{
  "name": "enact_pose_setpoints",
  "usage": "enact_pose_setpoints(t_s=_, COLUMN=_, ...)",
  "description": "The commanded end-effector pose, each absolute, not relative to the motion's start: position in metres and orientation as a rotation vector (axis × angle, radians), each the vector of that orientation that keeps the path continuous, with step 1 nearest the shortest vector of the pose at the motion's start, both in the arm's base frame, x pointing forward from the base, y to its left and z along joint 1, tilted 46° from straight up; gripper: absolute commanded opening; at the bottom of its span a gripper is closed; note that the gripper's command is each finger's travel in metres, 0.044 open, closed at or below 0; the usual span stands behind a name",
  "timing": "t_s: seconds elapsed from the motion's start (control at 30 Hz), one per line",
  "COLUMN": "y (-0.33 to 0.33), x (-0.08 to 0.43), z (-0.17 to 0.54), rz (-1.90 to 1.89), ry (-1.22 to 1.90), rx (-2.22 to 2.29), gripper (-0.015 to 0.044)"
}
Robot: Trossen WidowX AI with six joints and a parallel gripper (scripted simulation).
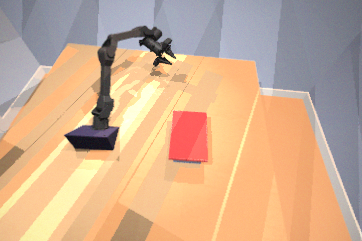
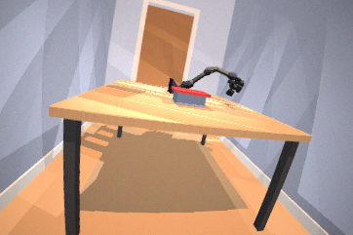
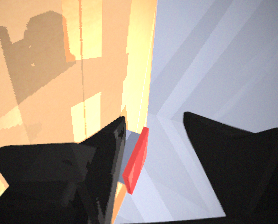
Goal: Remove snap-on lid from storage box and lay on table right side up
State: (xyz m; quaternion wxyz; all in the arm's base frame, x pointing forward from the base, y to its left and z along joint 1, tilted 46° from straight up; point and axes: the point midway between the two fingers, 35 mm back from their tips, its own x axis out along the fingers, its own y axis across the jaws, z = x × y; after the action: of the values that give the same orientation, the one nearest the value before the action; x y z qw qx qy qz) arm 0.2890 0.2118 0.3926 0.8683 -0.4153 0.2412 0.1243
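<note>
The red lid (image 1: 188,136) (image 2: 191,93) (image 3: 136,162) lies on top of the grey-blue storage box (image 1: 187,161) (image 2: 189,99) (image 3: 131,141) and covers its top. The box stands on the wooden table (image 1: 230,81) (image 2: 146,113), to the right of the arm's base in the top view. Most of the box is hidden under the lid in that view. My gripper (image 1: 173,60) (image 2: 235,91) (image 3: 154,119) is partly open and empty. It hangs in the air near the table's far edge in the top view, well away from the box and lid. In the wrist view the left finger covers part of the box.
The arm's dark purple base (image 1: 95,138) stands on the table left of the box in the top view. The arm reaches from it toward the far edge. Grey walls surround the table, and a brown door (image 2: 166,42) shows behind it in the exterior view.
</note>
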Motion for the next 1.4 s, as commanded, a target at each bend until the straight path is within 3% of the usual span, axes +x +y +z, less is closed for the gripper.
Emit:
enact_pose_setpoints(t_s=0.0, y=0.193, x=0.315, z=0.364, rz=0.239, ry=0.61, rx=-0.687, gripper=0.0235)
enact_pose_setpoints(t_s=0.2, y=0.14, x=0.357, z=0.295, rz=0.149, ry=0.831, rx=-0.271, gripper=0.0235)
enact_pose_setpoints(t_s=0.63, y=0.032, x=0.383, z=0.196, rz=-0.068, ry=1.055, rx=0.536, gripper=0.0235)
enact_pose_setpoints(t_s=0.97, y=-0.055, x=0.356, z=0.134, rz=-0.25, ry=1.081, rx=1.326, gripper=0.0235)
enact_pose_setpoints(t_s=1.2, y=-0.111, x=0.311, z=0.107, rz=-0.317, ry=0.952, rx=1.994, gripper=0.0235)
enact_pose_setpoints(t_s=1.37, y=-0.126, x=0.293, z=0.103, rz=-0.308, ry=0.88, rx=2.209, gripper=0.0235)
